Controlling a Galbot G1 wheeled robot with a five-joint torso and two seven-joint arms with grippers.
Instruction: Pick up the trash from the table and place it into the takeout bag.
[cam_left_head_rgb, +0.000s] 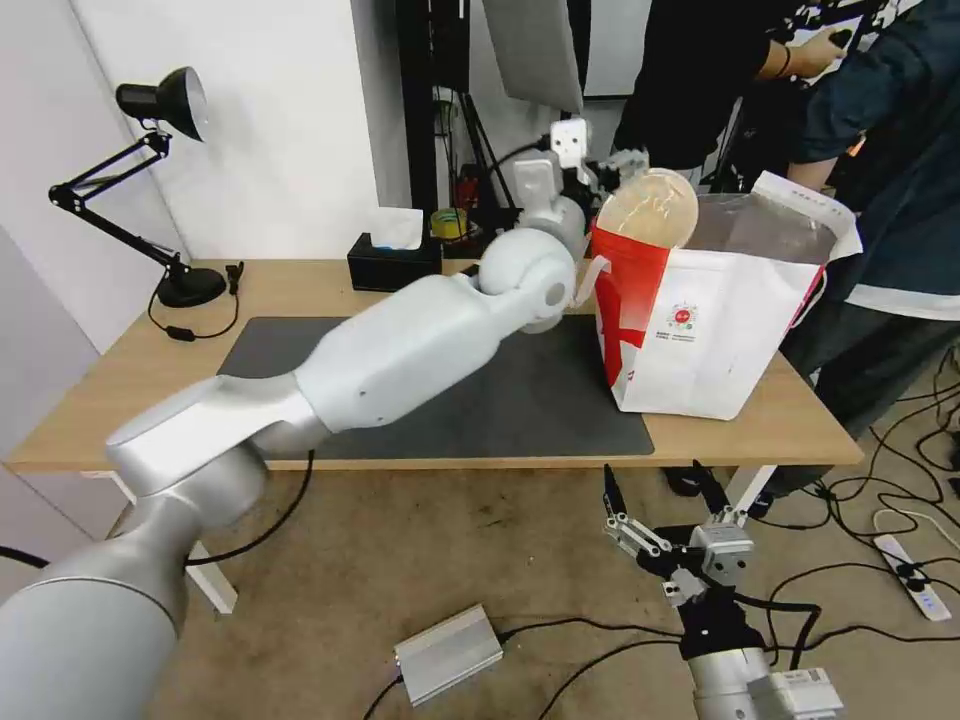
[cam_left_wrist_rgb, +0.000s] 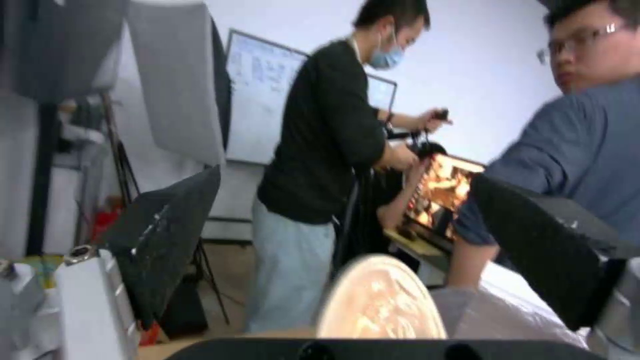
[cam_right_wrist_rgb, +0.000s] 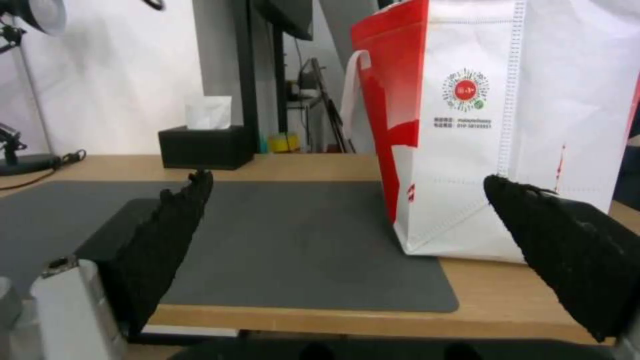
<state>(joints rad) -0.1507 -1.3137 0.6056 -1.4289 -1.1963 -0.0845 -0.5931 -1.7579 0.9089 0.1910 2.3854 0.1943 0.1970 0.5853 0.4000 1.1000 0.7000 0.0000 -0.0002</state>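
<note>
Left gripper (cam_left_head_rgb: 622, 163) high over the far right corner of the table (cam_left_head_rgb: 130, 390), reaching across the dark mat (cam_left_head_rgb: 520, 400) to the open mouth of the takeout bag (cam_left_head_rgb: 700, 340), which stands at the table's right end with its base partly on the mat's right edge. Shallow beige paper bowl (cam_left_head_rgb: 648, 207) up on its edge at the bag's left rim, just above the red wall, apparently not yet down inside. Right gripper (cam_left_head_rgb: 655, 482) parked low, below the table's front edge, spread and empty. From the left wrist: black fingers (cam_left_wrist_rgb: 167, 240) wide apart, the bowl's round face between them and touching neither, so seemingly let go. From the right wrist: both pads open, facing the front edge and the bag's logo side. Main risk, as a judgement: with the bowl balanced on edge at a soft rim, could tip outward onto the mat instead of dropping in, or get nudged out by the wrist.
</note>
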